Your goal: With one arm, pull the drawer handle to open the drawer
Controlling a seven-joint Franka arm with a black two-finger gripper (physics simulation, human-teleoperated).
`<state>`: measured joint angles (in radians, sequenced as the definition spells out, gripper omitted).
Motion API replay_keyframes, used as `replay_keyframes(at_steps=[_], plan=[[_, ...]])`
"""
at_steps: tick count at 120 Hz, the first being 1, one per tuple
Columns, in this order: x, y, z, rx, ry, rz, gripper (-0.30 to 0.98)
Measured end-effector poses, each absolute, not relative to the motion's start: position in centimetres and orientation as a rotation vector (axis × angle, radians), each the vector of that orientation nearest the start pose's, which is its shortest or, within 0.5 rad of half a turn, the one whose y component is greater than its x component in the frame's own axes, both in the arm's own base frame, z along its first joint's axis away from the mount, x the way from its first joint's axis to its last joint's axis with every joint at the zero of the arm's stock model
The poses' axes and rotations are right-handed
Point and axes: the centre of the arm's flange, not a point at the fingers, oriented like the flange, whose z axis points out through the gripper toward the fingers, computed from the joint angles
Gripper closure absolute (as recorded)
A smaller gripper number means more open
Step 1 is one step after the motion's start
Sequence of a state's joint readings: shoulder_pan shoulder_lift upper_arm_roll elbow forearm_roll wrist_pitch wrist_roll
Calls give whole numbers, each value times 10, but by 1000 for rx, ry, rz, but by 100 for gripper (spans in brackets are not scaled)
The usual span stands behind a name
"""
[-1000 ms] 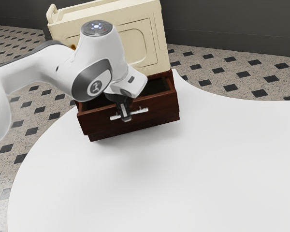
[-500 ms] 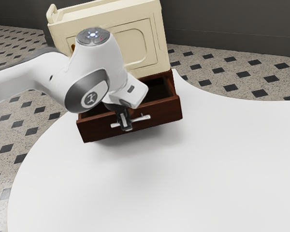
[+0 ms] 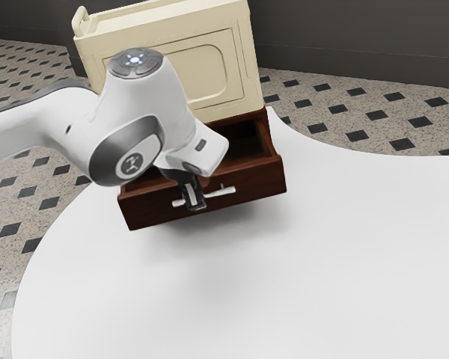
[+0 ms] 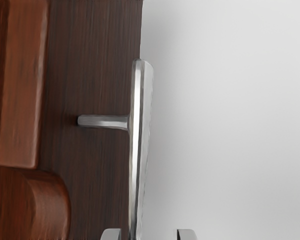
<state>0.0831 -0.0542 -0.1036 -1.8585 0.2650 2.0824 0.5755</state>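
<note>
Drawer Stands Open, Its Silver Handle Between Parted Jaws

A round emblem [image 3: 132, 164] marks the arm's joint cover: a stylised figure on a light disc, with no letters that can be read. Above it, a dark circular panel [image 3: 135, 61] carries small bluish-white lights.

The black gripper [image 3: 196, 203] is at the handle [image 4: 136, 100], on the front of the open drawer [image 3: 254, 182]. Its jaws are parted, one on each side of the handle's bar; the bar lies nearer the jaw on the drawer side, so it is straddled rather than clenched.

The handle is smooth, shiny metal: a long, straight, faceted bar carried on a slimmer post that meets the drawer front at a right angle. The front is dark reddish-brown wood with fine parallel grain, and the drawer's hollow inside can be seen behind it.

Over the drawer sits a cream cabinet body [image 3: 202, 71] with a recessed, round-cornered panel and a small loop [image 3: 80, 21] at its top corner. The white tabletop [image 3: 322, 262] is smooth and curved at its edge; the speckled floor [image 3: 344, 112] bears dark diamonds.
</note>
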Motion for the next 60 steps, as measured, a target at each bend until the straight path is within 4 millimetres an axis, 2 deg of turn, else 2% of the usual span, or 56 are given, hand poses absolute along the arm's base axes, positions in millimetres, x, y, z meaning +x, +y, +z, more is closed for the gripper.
replay_keyframes(at_steps=[12, 24, 28, 41, 52, 60], plan=[[569, -7, 571, -2640, 960, -295, 64], [560, -13, 587, -2629, 959, -329, 61], [556, -15, 600, -2621, 954, -348, 55], [543, -29, 675, -2617, 931, -410, 34], [528, -24, 699, -2714, 900, -340, 22], [515, -10, 713, -2778, 862, -271, 16]])
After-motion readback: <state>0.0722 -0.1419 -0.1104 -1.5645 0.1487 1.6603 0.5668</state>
